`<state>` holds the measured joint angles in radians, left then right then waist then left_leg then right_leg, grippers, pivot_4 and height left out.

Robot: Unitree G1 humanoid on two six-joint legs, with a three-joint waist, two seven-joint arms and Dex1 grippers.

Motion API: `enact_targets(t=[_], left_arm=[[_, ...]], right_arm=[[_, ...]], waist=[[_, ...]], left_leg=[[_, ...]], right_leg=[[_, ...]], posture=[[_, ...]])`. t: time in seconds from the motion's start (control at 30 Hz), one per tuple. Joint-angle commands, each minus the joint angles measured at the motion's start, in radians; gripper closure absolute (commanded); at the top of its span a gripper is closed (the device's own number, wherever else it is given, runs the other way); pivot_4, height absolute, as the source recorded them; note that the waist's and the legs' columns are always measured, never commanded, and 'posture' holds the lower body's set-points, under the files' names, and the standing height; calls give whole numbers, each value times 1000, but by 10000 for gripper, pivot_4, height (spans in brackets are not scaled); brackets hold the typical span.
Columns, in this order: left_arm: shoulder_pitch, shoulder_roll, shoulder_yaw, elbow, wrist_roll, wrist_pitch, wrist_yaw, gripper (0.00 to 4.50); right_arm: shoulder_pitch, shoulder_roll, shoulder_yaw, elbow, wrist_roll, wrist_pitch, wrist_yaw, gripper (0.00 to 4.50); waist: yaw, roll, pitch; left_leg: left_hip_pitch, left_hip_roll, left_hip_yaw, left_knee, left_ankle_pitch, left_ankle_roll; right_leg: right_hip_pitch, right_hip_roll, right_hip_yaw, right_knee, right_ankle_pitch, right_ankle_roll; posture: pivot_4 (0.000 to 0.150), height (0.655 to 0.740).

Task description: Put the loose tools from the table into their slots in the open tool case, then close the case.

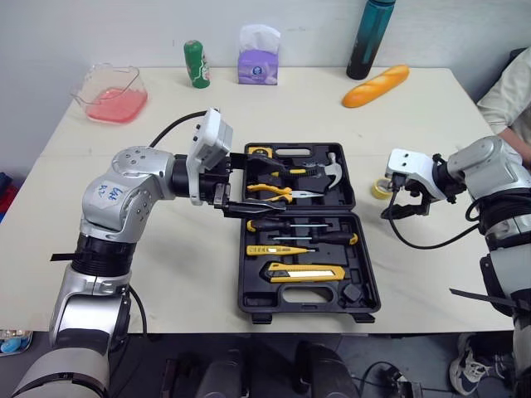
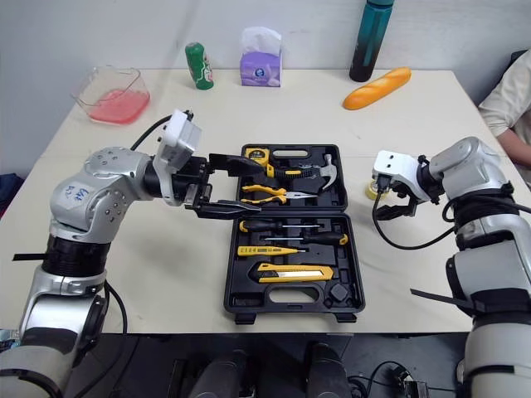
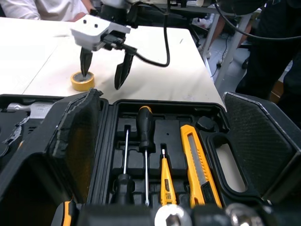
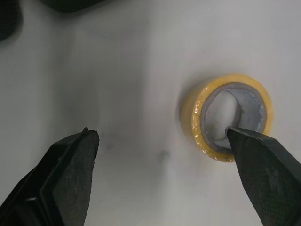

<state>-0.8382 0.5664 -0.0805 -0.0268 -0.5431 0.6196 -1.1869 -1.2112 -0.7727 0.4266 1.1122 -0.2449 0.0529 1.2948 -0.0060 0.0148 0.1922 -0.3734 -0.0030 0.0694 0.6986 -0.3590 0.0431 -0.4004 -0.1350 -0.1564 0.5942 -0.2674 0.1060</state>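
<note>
The black tool case [image 1: 309, 313] lies open at mid-table, holding pliers [image 1: 270, 191], a hammer [image 1: 332, 170], screwdrivers [image 1: 290, 225] and a yellow utility knife [image 1: 304, 272]. My left gripper [image 1: 247, 182] is open at the case's left edge, its fingers spread over the hinge area; in the left wrist view the left gripper [image 3: 169, 141] looks across the screwdriver slots. A yellow tape roll [image 1: 381, 188] lies on the table right of the case. My right gripper [image 1: 406, 204] hangs open over the tape roll [image 4: 190, 117], one fingertip [image 4: 263, 165] at the roll's hole.
Along the far edge stand a pink container [image 1: 112, 93], a green can [image 1: 197, 64], a purple tissue box [image 1: 258, 56], a dark bottle [image 1: 370, 39] and a bread loaf [image 1: 376, 85]. A person's sleeve [image 1: 508, 95] shows at the right edge.
</note>
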Motion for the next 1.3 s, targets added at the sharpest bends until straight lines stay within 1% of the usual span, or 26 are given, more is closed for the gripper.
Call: enact_targets(t=[0.03, 0.17, 0.2, 0.23, 0.27, 0.33, 0.37, 0.4, 0.47, 0.53, 0.6, 0.67, 0.73, 0.77, 0.83, 0.9, 0.93, 1.0, 1.1, 1.2, 1.3], left_arm=[[-34, -7, 3, -24, -3, -18, -2, 1133], [-45, -22, -10, -11, 10, -39, -4, 1133], [-46, -25, -12, -8, 12, -44, -4, 0], [-48, -27, -13, -6, 13, -47, -4, 0], [-50, -31, -14, -2, 16, -50, 0, 0], [-53, -38, -15, 4, 24, -56, 10, 0], [-53, -41, -15, 6, 28, -58, 14, 0], [-52, -42, -14, 6, 31, -59, 16, 0], [-46, -42, -19, 10, 47, -71, 22, 0], [-39, -37, -23, 5, 58, -78, 23, 0], [-31, -26, -22, -14, 51, -65, 15, 0], [-16, -10, -23, -41, 35, -45, -6, 0], [12, 7, -36, -73, 27, -36, -31, 0], [24, 14, -39, -90, 23, -29, -37, 0], [84, 39, -71, -139, 27, -39, -73, 0], [137, 64, -91, -188, 24, -48, -105, 0], [156, 74, -101, -204, 25, -55, -122, 0], [186, 91, -121, -229, 36, -79, -148, 0], [211, 101, -150, -249, 56, -117, -170, 0], [219, 101, -172, -247, 81, -160, -185, 0], [217, 93, -181, -242, 85, -172, -185, 0]], right_arm=[[-41, 21, -10, 58, -38, -39, -28, 0], [-53, 51, -14, 110, -68, -68, -80, 0], [-56, 55, -15, 117, -75, -77, -93, 5496], [-58, 58, -17, 123, -79, -82, -101, 8659], [-61, 59, -18, 126, -83, -89, -108, 13037], [-65, 59, -21, 125, -86, -100, -111, 23124], [-66, 57, -25, 122, -85, -106, -105, 29536], [-67, 56, -28, 120, -84, -110, -100, 33444], [-60, 37, -38, 92, -74, -129, -62, 44094], [-40, 2, -56, 28, -52, -150, -2, 44659], [19, -50, -99, -120, 12, -139, 98, 44659], [140, -115, -171, -385, 118, -49, 195, 44659], [284, -182, -254, -689, 223, 120, 235, 44659], [338, -208, -284, -802, 259, 190, 239, 44659], [527, -281, -397, -1141, 429, 385, 271, 44659], [682, -319, -494, -1411, 571, 548, 252, 44659], [745, -321, -516, -1505, 601, 599, 213, 44659], [869, -323, -534, -1646, 592, 618, 133, 44659], [1018, -319, -552, -1785, 591, 648, 47, 44659], [1123, -323, -551, -1854, 589, 649, -2, 44659], [1199, -329, -524, -1877, 560, 619, -50, 44659]], waist=[[-1, 0, 0], [-1, 0, 0], [-1, 0, 0], [-2, 0, 0], [-3, 0, 0], [-3, 0, 0], [-3, 0, 0], [-3, 0, 0], [-4, 0, 0], [-2, 1, 0], [4, 1, 1], [8, 1, 1], [9, 1, 1], [11, 1, 1], [15, 2, 1], [21, 2, 1], [22, 2, 1], [27, 1, 0], [35, 1, 0], [41, 1, 0], [41, 0, 0]], left_leg=[[0, 0, 0, 0, 0, 0], [0, 0, 0, 0, 0, 0], [0, 0, 0, 0, 0, 0], [0, 0, 0, 0, 0, 0], [1, 0, 0, 0, 0, 0], [2, 0, 0, 1, 0, 0], [2, 0, 0, 1, 0, 0], [2, 0, 0, 1, 0, 0], [2, 0, 0, 1, 0, 0], [2, 0, 0, 1, 0, 0], [1, 0, -1, 1, 0, 0], [1, 0, -2, 1, 0, 0], [0, 0, -4, 1, 0, 0], [-1, 0, -4, 1, 0, 0], [0, 0, -4, 1, 0, 0], [1, 0, -4, 1, 0, -1], [1, 1, -3, 1, -1, -1], [3, 1, -3, 2, 0, -1], [4, 0, -4, 3, -1, -1], [4, -1, -5, 3, -1, -1], [3, -1, -5, 3, -1, -1]], right_leg=[[0, 0, 0, 0, 0, 0], [0, 0, 0, 0, 0, 0], [0, 0, 0, 0, 0, 0], [1, 0, 0, 0, 0, 0], [1, 0, 0, 0, 0, 0], [2, 0, 0, 1, 0, 0], [2, 0, 0, 1, 0, 0], [2, 0, 0, 1, 0, 0], [2, 0, 0, 1, 0, 0], [2, 0, 0, 0, 0, 0], [2, 0, 0, 0, 0, 0], [2, 0, 0, -1, 0, 0], [2, 0, 0, -1, 0, 0], [2, 0, 0, -1, 0, 0], [2, 0, 0, 0, 0, 0], [2, 0, 0, 0, 0, 0], [2, 1, 1, 0, 0, 0], [4, 1, 1, 1, 0, -1], [6, 0, 6, 0, 1, -1], [6, -1, 7, -1, 1, -1], [6, 0, 7, -2, 1, -1]], posture=[[1500, 7400], [1500, 7400], [1500, 7400], [1500, 7400], [1500, 7400], [1500, 7400], [1500, 7400], [1500, 7400], [1500, 7400], [1500, 7400], [1500, 7400], [1500, 7400], [1500, 7400], [1500, 7400], [1500, 7400], [1500, 7400], [1500, 7400], [1500, 7400], [1500, 7400], [1500, 7400], [1500, 7400]])
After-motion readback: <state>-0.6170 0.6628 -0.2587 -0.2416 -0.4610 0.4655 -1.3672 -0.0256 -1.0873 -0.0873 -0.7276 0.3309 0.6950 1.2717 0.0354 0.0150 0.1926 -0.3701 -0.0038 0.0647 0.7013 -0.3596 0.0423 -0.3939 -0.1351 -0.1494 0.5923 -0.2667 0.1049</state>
